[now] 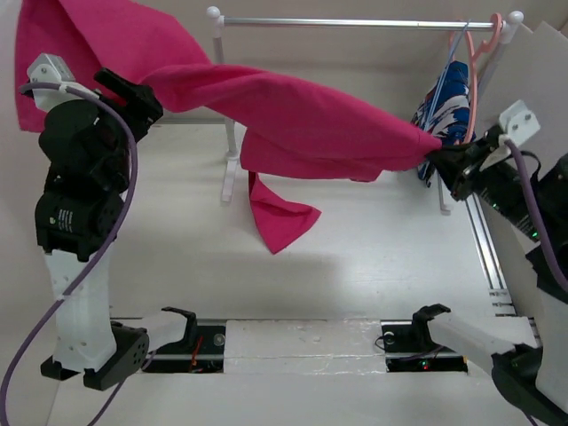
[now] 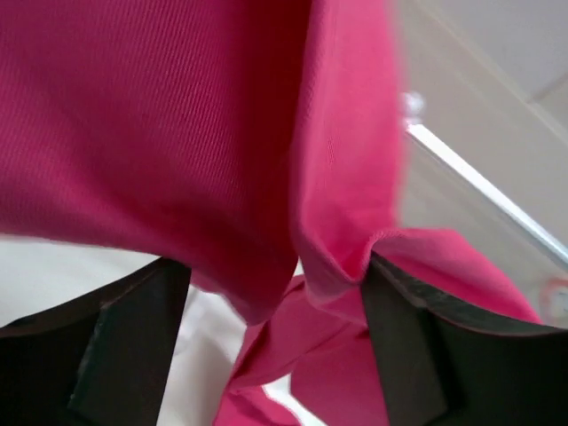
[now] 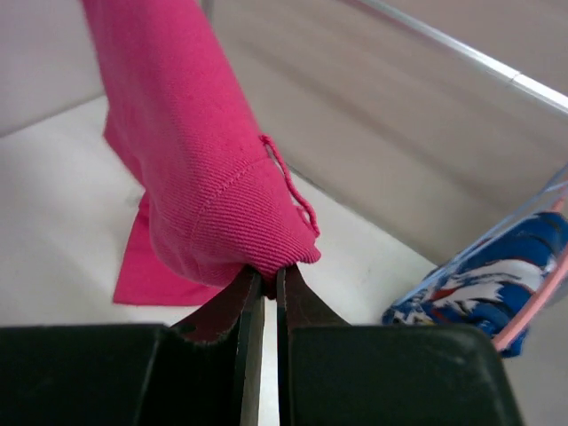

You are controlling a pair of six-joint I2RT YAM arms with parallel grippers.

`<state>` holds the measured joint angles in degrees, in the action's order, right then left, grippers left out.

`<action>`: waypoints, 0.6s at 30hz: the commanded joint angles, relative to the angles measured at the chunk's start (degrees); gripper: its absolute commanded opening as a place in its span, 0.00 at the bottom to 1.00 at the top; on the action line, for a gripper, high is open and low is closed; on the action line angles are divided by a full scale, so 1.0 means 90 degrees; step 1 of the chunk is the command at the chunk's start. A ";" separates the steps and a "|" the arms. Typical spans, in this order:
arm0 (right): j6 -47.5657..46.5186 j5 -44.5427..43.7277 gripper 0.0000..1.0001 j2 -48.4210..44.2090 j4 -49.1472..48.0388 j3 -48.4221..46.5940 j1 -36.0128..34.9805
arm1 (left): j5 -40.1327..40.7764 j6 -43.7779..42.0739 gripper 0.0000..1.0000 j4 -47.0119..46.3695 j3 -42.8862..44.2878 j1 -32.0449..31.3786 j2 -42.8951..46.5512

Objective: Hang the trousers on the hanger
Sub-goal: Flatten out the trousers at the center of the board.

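The magenta trousers [image 1: 293, 111] hang stretched in the air between my two grippers. One leg droops to the table [image 1: 280, 222]. My left gripper [image 1: 133, 96] is raised at the far left. In the left wrist view its fingers [image 2: 133, 337] stand wide apart, with the cloth [image 2: 177, 133] draped over and between them, unpinched. My right gripper [image 1: 437, 160] is shut on a hem corner of the trousers [image 3: 222, 213], its tips [image 3: 266, 271] pressed together. The light-blue hanger [image 1: 455, 51] hangs on the rail at the far right, just beyond the right gripper.
A white rack with a metal rail [image 1: 355, 23] spans the back. A blue-and-white garment [image 1: 448, 98] and a salmon-pink hanger [image 1: 480, 53] hang at its right end beside the light-blue one. The garment also shows in the right wrist view [image 3: 484, 284]. A rack leg [image 1: 231, 169] stands behind the cloth.
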<state>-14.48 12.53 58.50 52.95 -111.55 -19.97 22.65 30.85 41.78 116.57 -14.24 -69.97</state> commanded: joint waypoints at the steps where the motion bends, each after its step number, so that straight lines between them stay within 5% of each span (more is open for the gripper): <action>1: 0.0261 0.0946 0.00 -0.0609 -0.0169 0.2302 0.0002 | 0.0275 -0.0322 0.73 0.1119 -0.1024 0.0176 -0.0623; 3: 0.0349 0.1544 0.00 -0.0981 -0.0258 0.3657 -0.0299 | 0.0451 -0.0371 0.77 0.0984 -0.1515 0.0176 -0.0565; 4: 0.0523 0.1924 0.00 -0.1292 -0.0142 0.5307 -0.0881 | 0.0597 -0.0478 0.80 0.0722 -0.2165 0.0176 -0.0429; 6: 0.0709 0.1725 0.00 -0.1353 -0.0044 0.5914 -0.1274 | 0.0617 -0.0517 0.87 0.0622 -0.2249 0.0176 -0.0447; 10: 0.0984 -0.0004 0.00 -0.1354 0.0483 0.5658 -0.1774 | 0.0453 -0.0655 0.90 0.0749 -0.2648 0.0176 -0.0954; 14: 0.0701 0.0501 0.00 -0.0779 0.0737 0.5548 -0.2241 | -0.0035 -0.0713 0.87 0.0408 -0.3525 0.0176 -0.0762; 18: 0.1246 -0.0395 0.00 -0.0504 0.0816 0.5831 -0.3074 | -0.0144 -0.0733 0.64 0.0435 -0.4464 0.0011 -0.0380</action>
<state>-6.50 14.09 52.90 59.90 -58.72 -44.31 22.44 25.21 45.80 80.44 -13.04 -77.93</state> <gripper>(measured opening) 0.098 0.686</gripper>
